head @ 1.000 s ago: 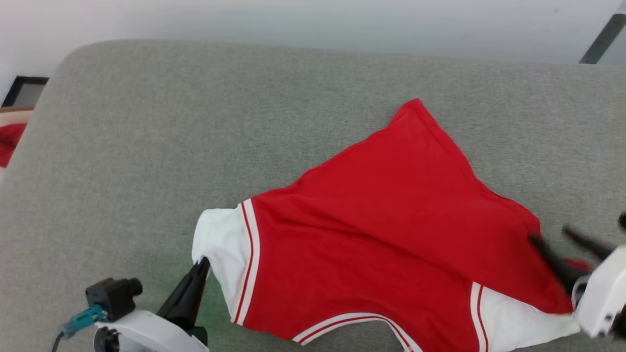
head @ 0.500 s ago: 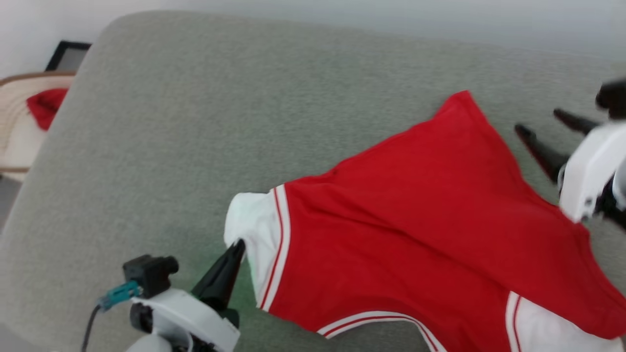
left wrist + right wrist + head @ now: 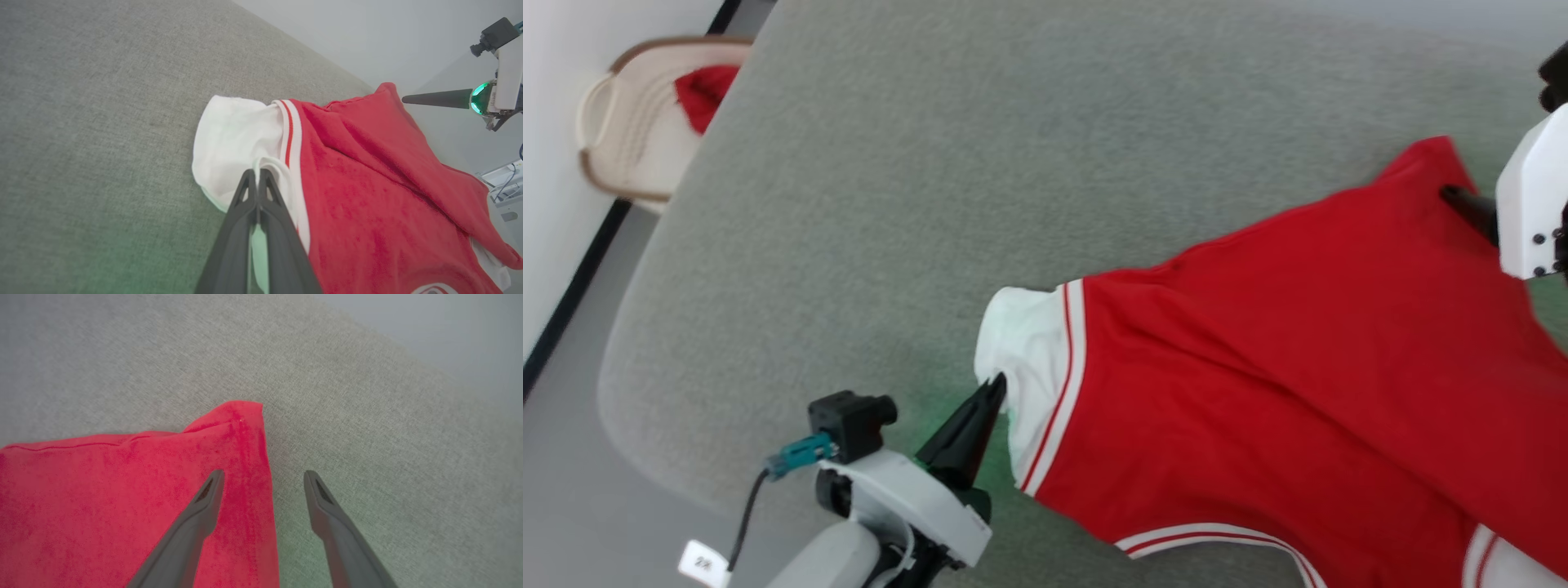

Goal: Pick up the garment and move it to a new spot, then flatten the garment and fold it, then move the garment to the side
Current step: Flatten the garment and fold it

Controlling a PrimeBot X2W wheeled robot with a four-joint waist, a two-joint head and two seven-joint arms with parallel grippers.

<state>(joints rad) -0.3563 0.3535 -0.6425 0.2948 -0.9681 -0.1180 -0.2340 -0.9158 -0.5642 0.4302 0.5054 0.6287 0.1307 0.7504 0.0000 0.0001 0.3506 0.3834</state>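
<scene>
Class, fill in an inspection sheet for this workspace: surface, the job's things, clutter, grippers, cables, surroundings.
Surface: grey fabric pad with a rounded corner.
Job's things: garment lying back up, wrinkled, one white sleeve bunched.
Clutter: nothing seen.
Grippers: left gripper shut on the garment's white sleeve edge; right gripper open, astride the red edge near a corner.
Cables: dark cable with a teal plug at the left wrist camera.
Surroundings: beige basket holding red cloth, beside a pale wall.

The garment (image 3: pixel 1258 367) was red with white sleeves and red-and-white striped trim, the tabletop (image 3: pixel 915 180) a flecked grey, and the basket (image 3: pixel 629 143) beige with a brown rim, holding red cloth (image 3: pixel 704 91).
</scene>
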